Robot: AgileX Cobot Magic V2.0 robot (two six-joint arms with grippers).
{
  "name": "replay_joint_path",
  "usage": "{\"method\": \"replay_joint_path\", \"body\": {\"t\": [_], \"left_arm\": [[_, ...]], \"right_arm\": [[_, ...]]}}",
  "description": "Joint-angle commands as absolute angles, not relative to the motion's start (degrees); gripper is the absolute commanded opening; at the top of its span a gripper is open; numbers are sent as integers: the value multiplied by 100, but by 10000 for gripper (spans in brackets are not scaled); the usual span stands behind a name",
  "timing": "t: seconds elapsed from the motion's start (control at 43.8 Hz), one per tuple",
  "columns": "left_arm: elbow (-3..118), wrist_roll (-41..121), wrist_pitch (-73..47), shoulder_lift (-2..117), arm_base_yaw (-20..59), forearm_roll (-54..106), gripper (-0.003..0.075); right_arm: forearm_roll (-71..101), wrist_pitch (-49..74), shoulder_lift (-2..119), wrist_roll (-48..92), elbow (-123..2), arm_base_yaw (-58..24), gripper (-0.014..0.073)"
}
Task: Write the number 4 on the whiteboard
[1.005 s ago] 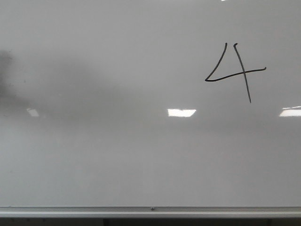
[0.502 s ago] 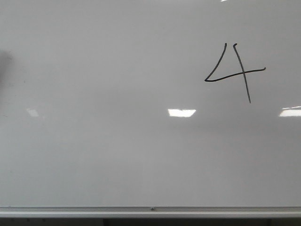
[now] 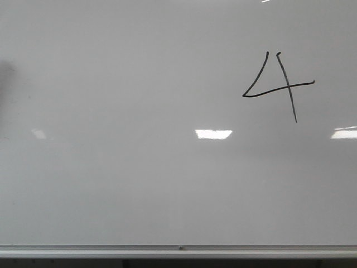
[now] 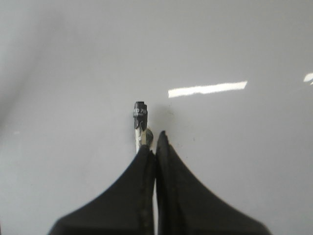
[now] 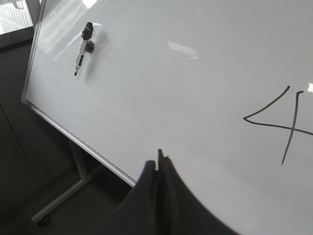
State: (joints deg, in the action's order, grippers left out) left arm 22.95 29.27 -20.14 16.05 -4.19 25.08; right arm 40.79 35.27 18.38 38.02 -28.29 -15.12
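Black number 4 point(image 3: 277, 85) on whiteboard point(image 3: 139, 184), left tool point(image 4: 154, 139) gripping marker point(image 4: 140, 117), right tool point(image 5: 160, 157) closed, empty

Left pincer point(image 4: 152, 139) and right pincer point(image 5: 160, 157) closed.

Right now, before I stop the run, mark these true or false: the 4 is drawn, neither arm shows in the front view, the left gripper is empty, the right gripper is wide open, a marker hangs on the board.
1. A thin black hand-drawn number 4 stands on the glossy pale whiteboard. True.
2. Neither arm shows in the front view. True.
3. The left gripper is empty. False: its fingers are shut on a black-capped marker.
4. The right gripper is wide open. False: its fingers are pressed together.
5. A white marker with a black cap hangs on the whiteboard near its corner. True, in the right wrist view.
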Motion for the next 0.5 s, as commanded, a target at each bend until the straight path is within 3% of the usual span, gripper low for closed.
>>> {"method": "replay_joint_path", "body": {"t": [0.0, 0.48], "left_arm": [[2451, 2908, -1646, 1367, -388, 2633, -20], [2451, 2908, -1657, 1275, -388, 2633, -20]], "right_arm": [[4230, 3216, 1874, 3801, -2984, -1481, -61], [4230, 3233, 1874, 3801, -2984, -1481, -61]]}}
